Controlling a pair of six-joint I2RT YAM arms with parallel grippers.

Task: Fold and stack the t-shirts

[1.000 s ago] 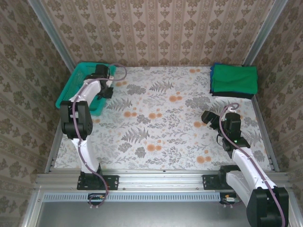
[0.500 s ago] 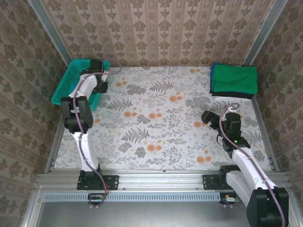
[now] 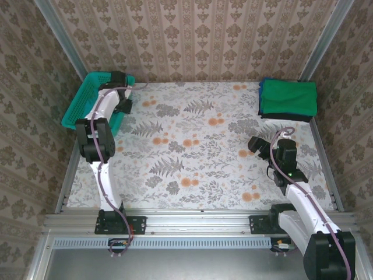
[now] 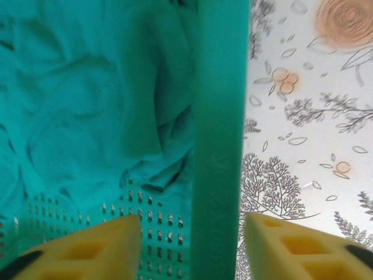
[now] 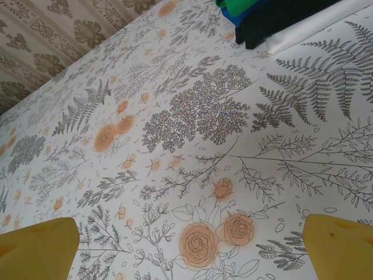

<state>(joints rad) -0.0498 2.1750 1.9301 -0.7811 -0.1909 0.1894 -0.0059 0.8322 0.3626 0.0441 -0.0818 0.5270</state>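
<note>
Although the teal t-shirt (image 4: 87, 99) lies crumpled inside the mesh basket (image 4: 218, 146), its edges run past the frame in the left wrist view and no print can be made out on it. In the top view the left arm crosses the basket's right wall, so the cloth within is hard to tell from the plastic. The folded stack (image 3: 288, 98) sits at the table's (image 3: 198, 146) far right corner (green on top, blue and black edges beneath); the right wrist view cuts it off at the upper edge. The basket's rim stands between the spread fingers of the left gripper (image 4: 192, 251), one inside over the mesh floor, one outside over the table; contact with the rim cannot be judged. The teal t-shirt lies just beyond the inner finger. The right gripper (image 5: 189, 251) hangs over the table, fingers wide apart, holding nothing, well short of the stack
</note>
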